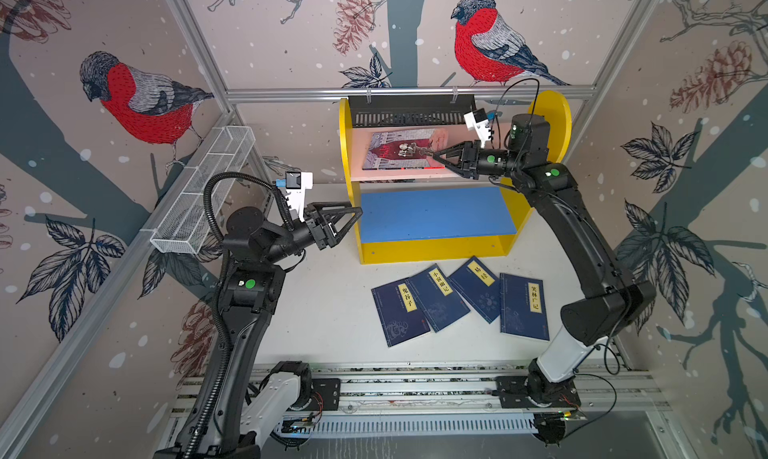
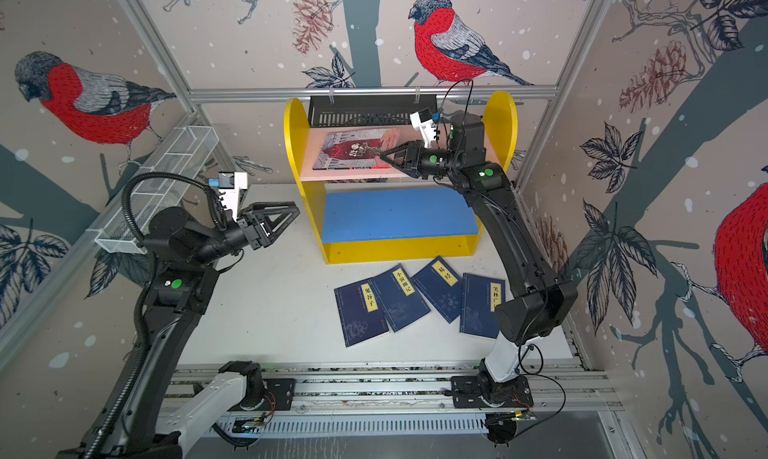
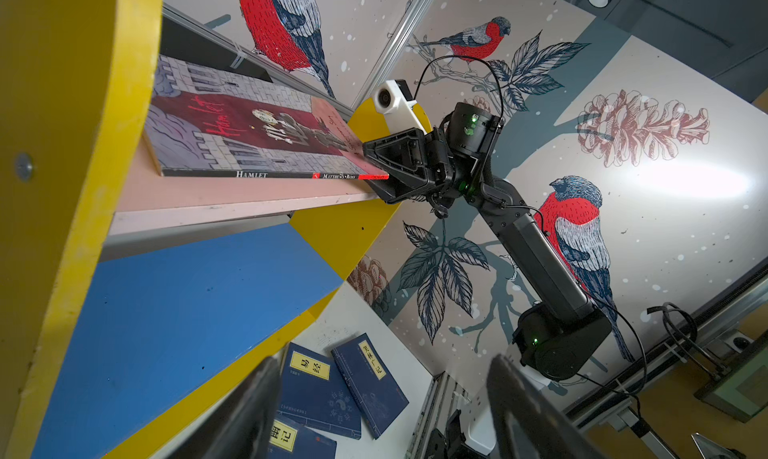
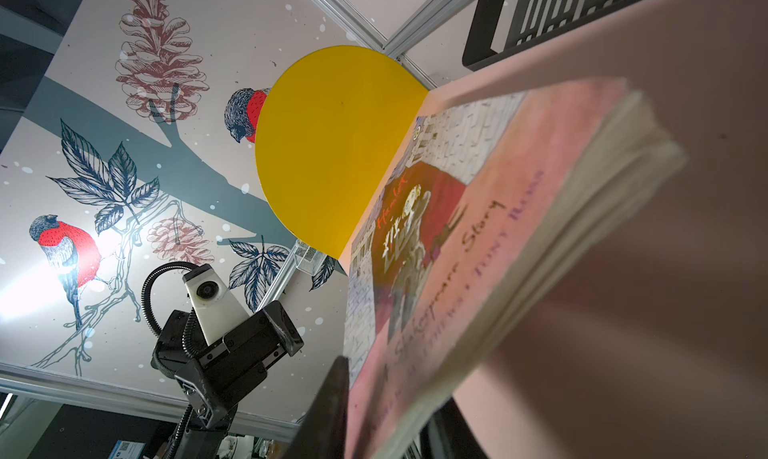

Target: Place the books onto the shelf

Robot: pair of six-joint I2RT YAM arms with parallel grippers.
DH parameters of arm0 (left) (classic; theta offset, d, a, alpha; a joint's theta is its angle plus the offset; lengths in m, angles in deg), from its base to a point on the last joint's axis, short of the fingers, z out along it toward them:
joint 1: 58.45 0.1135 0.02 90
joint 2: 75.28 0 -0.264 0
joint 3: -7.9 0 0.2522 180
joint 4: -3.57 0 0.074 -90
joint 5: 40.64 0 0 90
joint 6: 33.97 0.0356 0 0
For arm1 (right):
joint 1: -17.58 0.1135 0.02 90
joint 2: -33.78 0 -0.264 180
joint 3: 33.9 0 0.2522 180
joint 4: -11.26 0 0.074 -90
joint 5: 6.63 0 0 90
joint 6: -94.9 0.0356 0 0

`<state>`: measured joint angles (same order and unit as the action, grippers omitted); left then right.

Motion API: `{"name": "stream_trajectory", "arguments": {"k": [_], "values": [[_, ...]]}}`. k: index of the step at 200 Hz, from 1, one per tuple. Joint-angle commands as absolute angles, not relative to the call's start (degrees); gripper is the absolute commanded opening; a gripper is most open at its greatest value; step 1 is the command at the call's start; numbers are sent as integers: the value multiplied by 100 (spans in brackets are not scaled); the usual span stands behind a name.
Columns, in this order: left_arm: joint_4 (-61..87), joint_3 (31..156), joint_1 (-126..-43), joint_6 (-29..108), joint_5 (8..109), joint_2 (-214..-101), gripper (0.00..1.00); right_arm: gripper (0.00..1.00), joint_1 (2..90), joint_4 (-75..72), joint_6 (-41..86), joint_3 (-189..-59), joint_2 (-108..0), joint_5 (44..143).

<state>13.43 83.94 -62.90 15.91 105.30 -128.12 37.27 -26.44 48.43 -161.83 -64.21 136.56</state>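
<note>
The shelf [image 1: 432, 251] is yellow with a pink upper board [image 1: 399, 175] and a blue lower board [image 1: 436, 214]. A dark red and grey illustrated book [image 1: 403, 149] [image 3: 249, 133] rests on the pink board with its right end raised. My right gripper [image 1: 432, 153] [image 4: 390, 394] straddles that book's right end, its jaws a little apart around it. Several navy books [image 1: 436, 297] [image 3: 320, 390] with yellow labels lie fanned out on the table in front of the shelf. My left gripper [image 1: 357, 214] [image 3: 382, 369] hangs open and empty beside the shelf's left side panel.
A white wire mesh basket [image 1: 203, 195] hangs on the left wall frame. A black slotted tray [image 1: 411, 110] hangs behind the shelf's top. The arms' base rail [image 1: 415, 388] runs along the table's front edge. The right arm's elbow [image 2: 536, 307] overhangs the rightmost navy book.
</note>
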Motion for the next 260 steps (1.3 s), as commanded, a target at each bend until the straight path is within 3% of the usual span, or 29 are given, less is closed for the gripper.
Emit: {"name": "stream_trajectory", "arguments": {"k": [1, 32, 82, 141, 174, 236, 260], "values": [[1104, 8380, -6285, 1552, 10623, -12793, 79, 26, 3718, -2546, 4779, -16103, -6342, 13666], [1122, 8380, -6285, 1558, 10640, -12766, 79, 11, 3684, -2553, 4795, -16047, -6333, 13722], [1170, 8397, -6286, 1612, 10672, -12729, 79, 3, 3692, -2227, 5048, -15947, -6296, 14027], [1216, 8432, -6285, 1687, 10675, -12737, 80, 3, 3788, -2017, 5165, -15891, -6276, 14269], [1207, 8433, -6285, 1684, 10640, -12740, 80, 14, 3807, -2030, 5182, -15887, -6316, 14225], [1018, 8403, -6285, 1483, 10515, -12757, 80, 20, 3832, -2269, 5100, -15913, -6351, 13837], [916, 8417, -6285, 1386, 10406, -12784, 80, 12, 3841, -2233, 5189, -15935, -6359, 13639]]}}
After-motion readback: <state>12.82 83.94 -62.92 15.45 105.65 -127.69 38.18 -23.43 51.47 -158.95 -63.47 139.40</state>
